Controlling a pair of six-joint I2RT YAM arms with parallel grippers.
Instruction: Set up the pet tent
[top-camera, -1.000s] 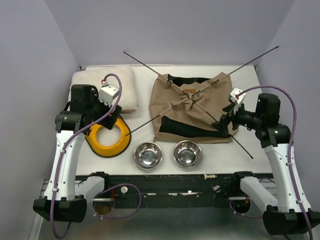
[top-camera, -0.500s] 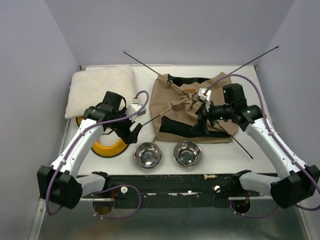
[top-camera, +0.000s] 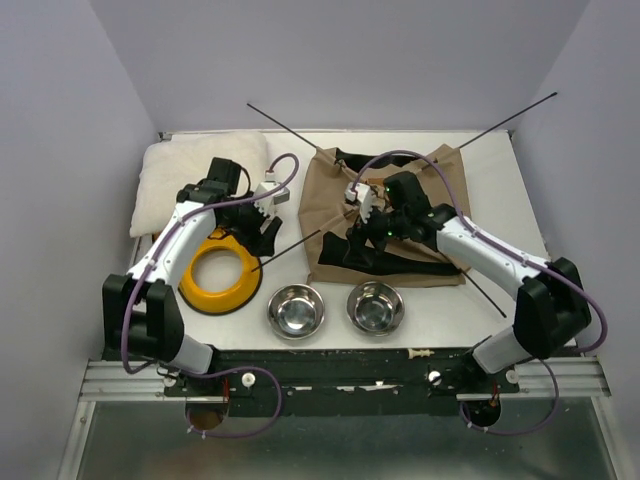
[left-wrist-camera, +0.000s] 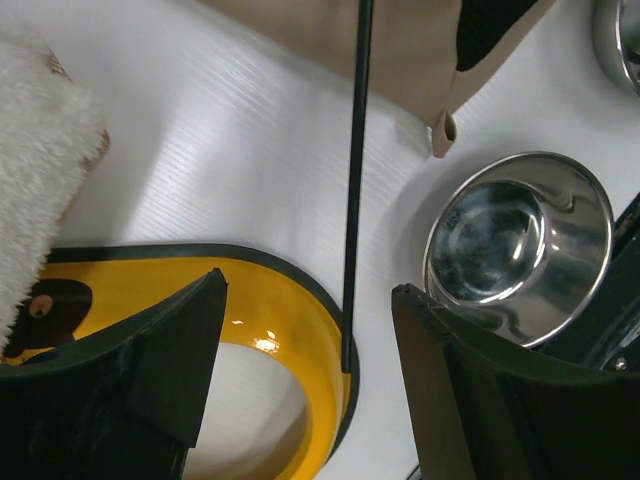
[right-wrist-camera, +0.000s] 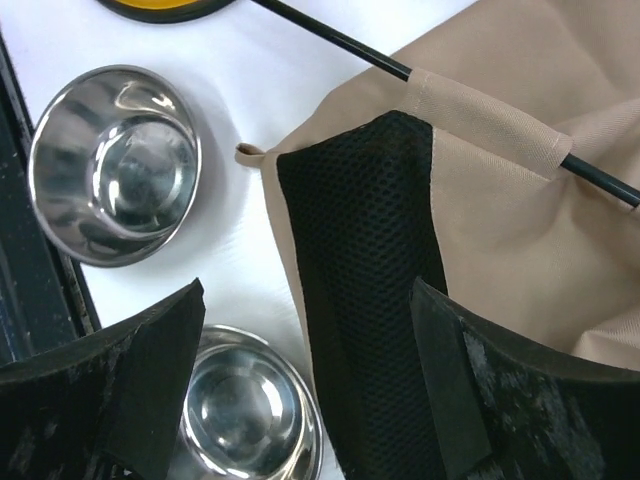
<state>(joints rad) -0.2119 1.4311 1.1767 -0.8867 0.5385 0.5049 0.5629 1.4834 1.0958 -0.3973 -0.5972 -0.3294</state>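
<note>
Pet tent (top-camera: 322, 200): lies collapsed on my table (top-camera: 500, 180), centre-right. Left fingers (left-wrist-camera: 170, 370): spread, empty, I see them over a tent pole (left-wrist-camera: 353, 200) and a yellow ring (left-wrist-camera: 290, 300). Right fingers (right-wrist-camera: 150, 380): spread, empty, above the tent's black mesh corner (right-wrist-camera: 360, 250), near two steel bowls (right-wrist-camera: 115, 160).

Your left arm (top-camera: 172, 245) rises from its base toward 1 o'clock in the top view and folds at the wrist. Your left gripper (top-camera: 266, 236) then points down toward 5 o'clock. In the left wrist view its jaws stand wide apart, and both fingers (left-wrist-camera: 150, 385) are bare with nothing clamped.

Your right arm (top-camera: 492, 256) runs from its base toward 10 o'clock, stretched long and low. Your right gripper (top-camera: 352, 248) turns toward 7 o'clock. In the right wrist view its jaws are likewise spread wide, with no contact visible on either pad.
</note>
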